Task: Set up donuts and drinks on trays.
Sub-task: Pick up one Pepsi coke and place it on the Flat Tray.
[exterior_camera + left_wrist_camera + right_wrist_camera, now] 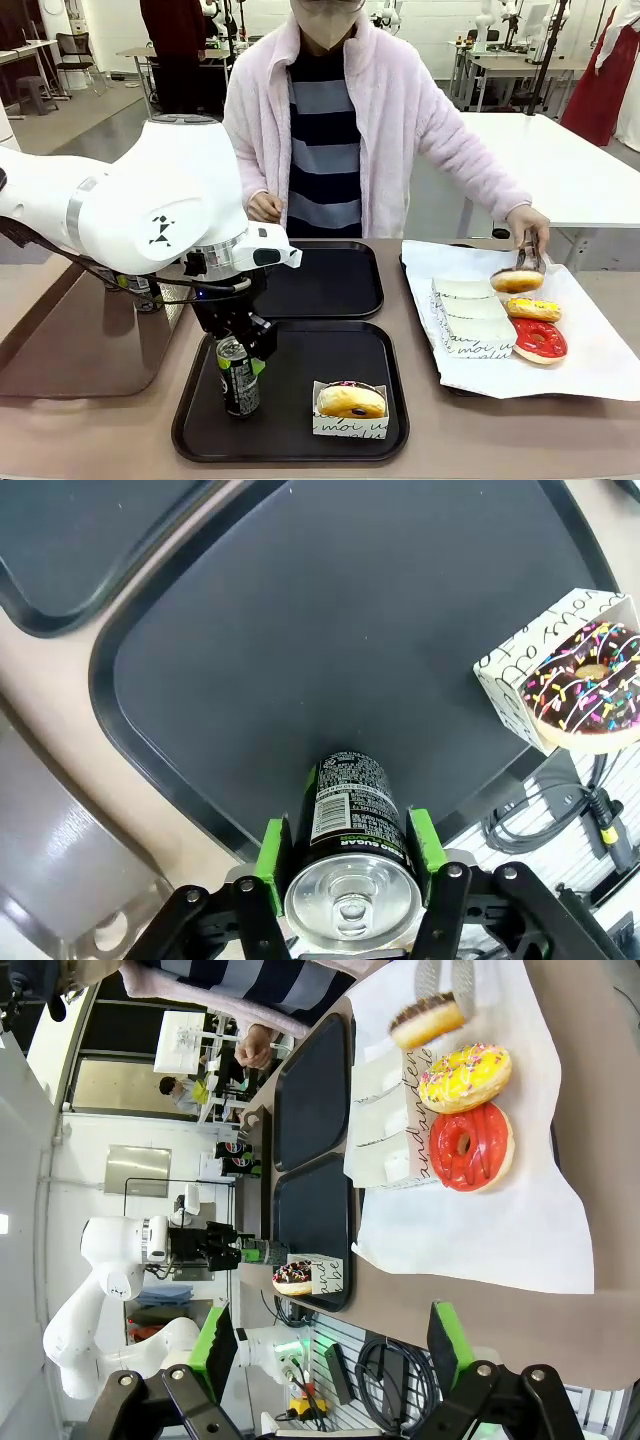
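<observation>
Clamping slim silver-topped can: green-padded left jaws above matte tray.

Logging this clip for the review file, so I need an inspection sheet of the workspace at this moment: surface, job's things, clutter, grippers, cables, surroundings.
Surface: brown table.
Job's things: near tray holds a sleeved donut at its right front; far tray lies behind it; can at the near tray's left side.
Clutter: paper-lined tray with yellow donut, red donut and paper sleeves; the person's hand holds tongs gripping a third donut; glossy brown tray at left.
Grippers: left gripper shut on the can; right gripper open, holding nothing.
Cables: black cable under the left arm; coiled leads below the table edge.
Surroundings: white tables behind the person.
</observation>
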Available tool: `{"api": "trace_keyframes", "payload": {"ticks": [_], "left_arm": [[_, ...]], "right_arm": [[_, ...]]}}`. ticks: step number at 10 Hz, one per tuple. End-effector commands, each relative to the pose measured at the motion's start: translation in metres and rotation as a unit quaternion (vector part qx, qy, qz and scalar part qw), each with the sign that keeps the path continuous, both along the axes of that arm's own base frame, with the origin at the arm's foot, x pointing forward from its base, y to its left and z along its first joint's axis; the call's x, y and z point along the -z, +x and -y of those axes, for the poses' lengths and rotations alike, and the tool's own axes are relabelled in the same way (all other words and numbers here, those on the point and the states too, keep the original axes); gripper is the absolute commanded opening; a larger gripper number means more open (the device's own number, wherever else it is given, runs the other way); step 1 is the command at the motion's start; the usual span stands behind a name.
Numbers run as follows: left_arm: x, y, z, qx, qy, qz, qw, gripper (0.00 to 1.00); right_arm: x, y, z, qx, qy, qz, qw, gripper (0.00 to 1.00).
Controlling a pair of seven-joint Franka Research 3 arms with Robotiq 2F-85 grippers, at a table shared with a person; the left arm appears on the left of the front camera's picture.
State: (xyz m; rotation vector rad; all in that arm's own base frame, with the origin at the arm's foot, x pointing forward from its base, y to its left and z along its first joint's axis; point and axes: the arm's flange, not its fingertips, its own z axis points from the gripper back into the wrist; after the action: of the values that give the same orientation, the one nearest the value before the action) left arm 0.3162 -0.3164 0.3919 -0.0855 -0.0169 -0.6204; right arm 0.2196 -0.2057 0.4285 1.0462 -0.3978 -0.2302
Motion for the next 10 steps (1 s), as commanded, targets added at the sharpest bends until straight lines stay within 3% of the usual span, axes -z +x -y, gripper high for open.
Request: {"api": "trace_keyframes", "payload": {"ticks": [1,4,5,6,10], "left_arm": [[-0.0021,0.0048,0.0011,0.019,-0.009,0.023,1.0,0.58],[0.0054,0.0106,-0.0006,0.038,-0.006,0.042,0.998,0.58],[0.0071,0.0114,-0.0014,0.044,-0.007,0.042,0.998,0.64],[0.0057,0.011,-0.0014,0.05,-0.008,0.046,0.998,1.0],[-0.0023,0.0102,-0.0044,0.054,-0.012,0.047,0.997,1.0]], "right_arm": [[-0.0002,0.0026,0.001,0.0,0.009,0.015,1.0,1.0],[-0.0002,0.0026,0.001,0.0,0.009,0.015,1.0,1.0],[-0.0002,0.0026,0.001,0.0,0.009,0.015,1.0,1.0],[-0.0002,0.0026,0.001,0.0,0.009,0.015,1.0,1.0],[-0.0002,0.0026,0.001,0.0,0.009,0.015,1.0,1.0]]}}
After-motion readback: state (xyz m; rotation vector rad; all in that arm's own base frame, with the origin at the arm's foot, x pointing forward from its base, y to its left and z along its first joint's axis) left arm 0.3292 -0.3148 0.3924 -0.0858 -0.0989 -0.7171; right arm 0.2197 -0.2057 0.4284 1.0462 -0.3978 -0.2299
